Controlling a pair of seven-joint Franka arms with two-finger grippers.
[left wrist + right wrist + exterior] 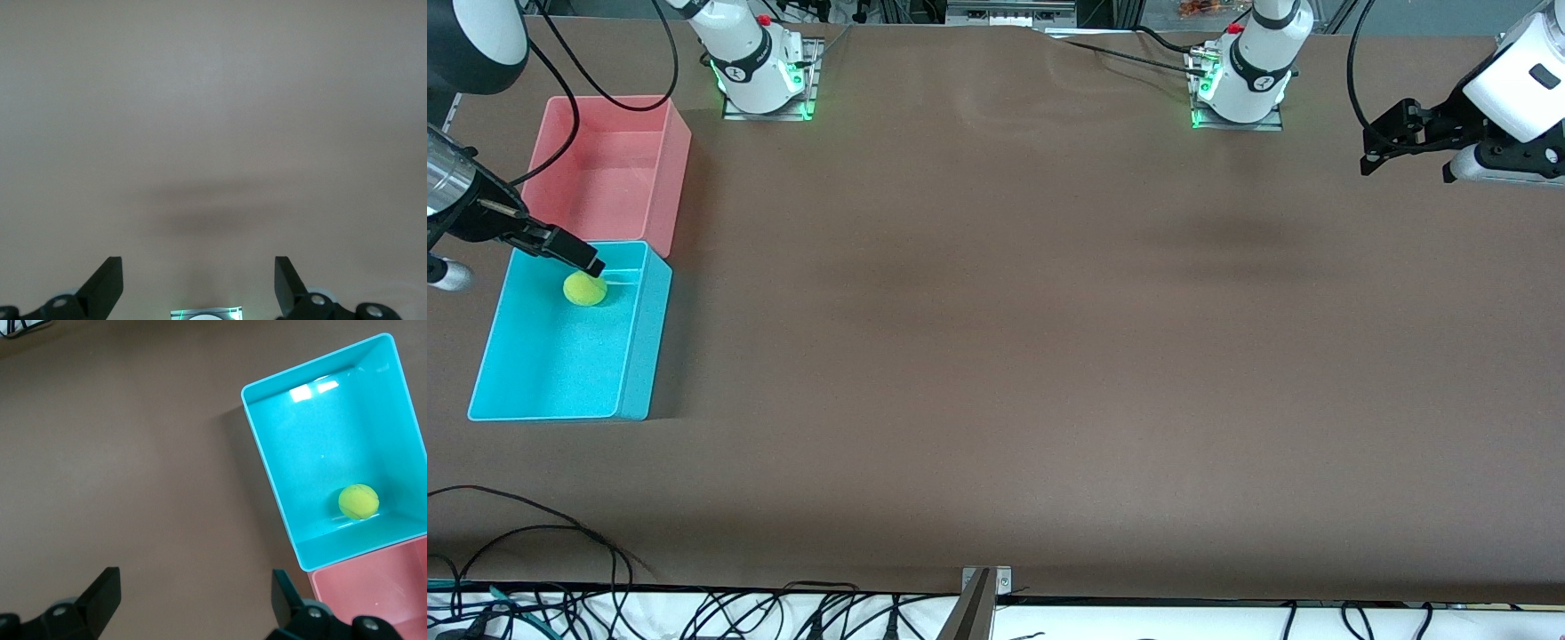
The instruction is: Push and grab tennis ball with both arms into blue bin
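Observation:
The yellow-green tennis ball lies inside the blue bin, by the bin's wall that stands next to the pink bin. The blue bin sits at the right arm's end of the table. My right gripper hangs open and empty in the air above that end. In the right wrist view only bare table shows between its fingers, with the bin off to one side. My left gripper is open and empty, raised over bare table at the left arm's end, where that arm waits.
A pink bin touches the blue bin, farther from the front camera. Both arm bases stand on plates along the table's back edge. Loose black cables lie at the table's front edge.

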